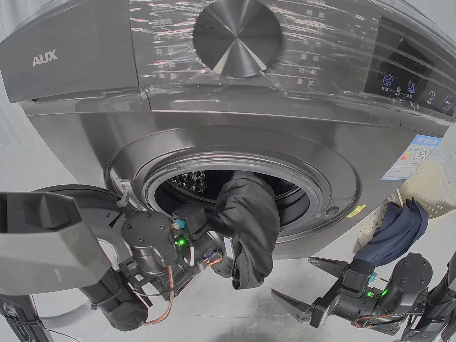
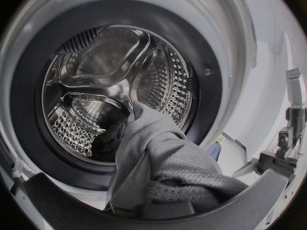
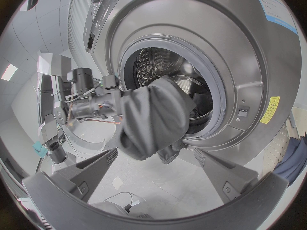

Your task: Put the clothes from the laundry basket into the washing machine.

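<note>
1. The grey garment (image 1: pixel 249 224) is clamped in the left gripper (image 2: pixel 153 192) and held at the washing machine (image 1: pixel 332 143) mouth, apparently for release inside.
2. The right gripper (image 1: pixel 293 277) is spread wide, empty, kept clear.
3. At the right, blue clothing (image 1: pixel 396 233) is draped over the laundry basket (image 1: pixel 432 186).

Left gripper (image 1: pixel 227 255) clasps garment (image 1: pixel 251 214) (arm outstretched); right gripper (image 1: pixel 290 276) gapes.

Illumination is bright, even and diffuse; a ceiling light panel (image 3: pixel 9 72) appears in the right wrist view. Glare streaks cross the plastic film (image 1: pixel 304 43) on the washing machine (image 1: pixel 95 134) control panel. The drum (image 2: pixel 105 77) returns strong specular highlights, while its door seal (image 2: pixel 25 90) reads dark. Both wrist views bow strongly toward black corners; the head view curves the machine's edges.
</note>
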